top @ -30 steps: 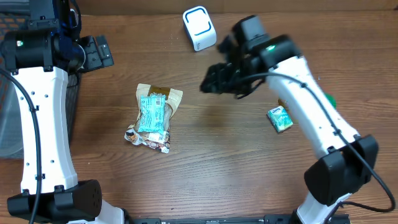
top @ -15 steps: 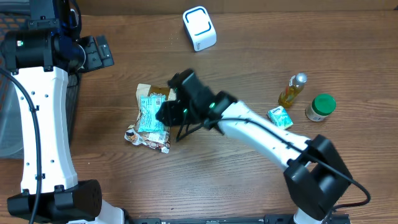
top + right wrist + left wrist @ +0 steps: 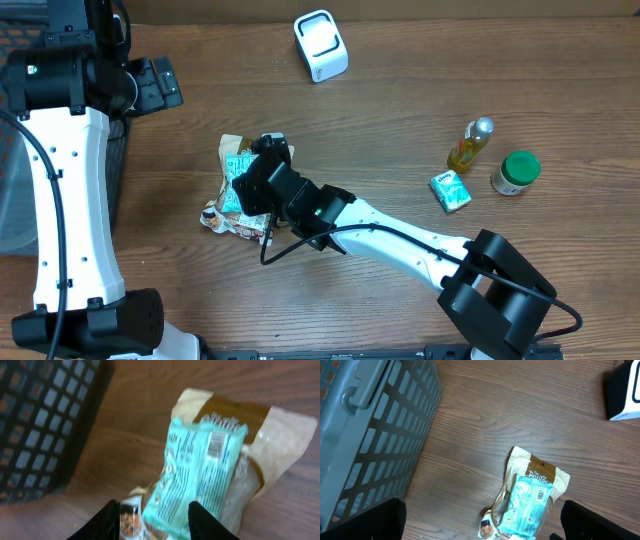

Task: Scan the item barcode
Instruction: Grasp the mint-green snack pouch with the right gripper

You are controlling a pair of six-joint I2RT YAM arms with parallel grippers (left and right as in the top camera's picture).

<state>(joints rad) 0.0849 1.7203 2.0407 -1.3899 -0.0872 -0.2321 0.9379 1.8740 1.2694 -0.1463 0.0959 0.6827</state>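
While the left gripper hangs near the grey basket with its jaws spread wide, the right gripper sits low over the snack packets on the tabletop. Its jaws stand apart, straddling the lower end of the teal packet. The packet lies atop a tan pouch, well apart from the white scanner.

The left arm rises at the tabletop's left edge, its left gripper spread wide near the far-left corner. The right arm reaches low from the near edge toward centre-left, its right gripper partly spread.
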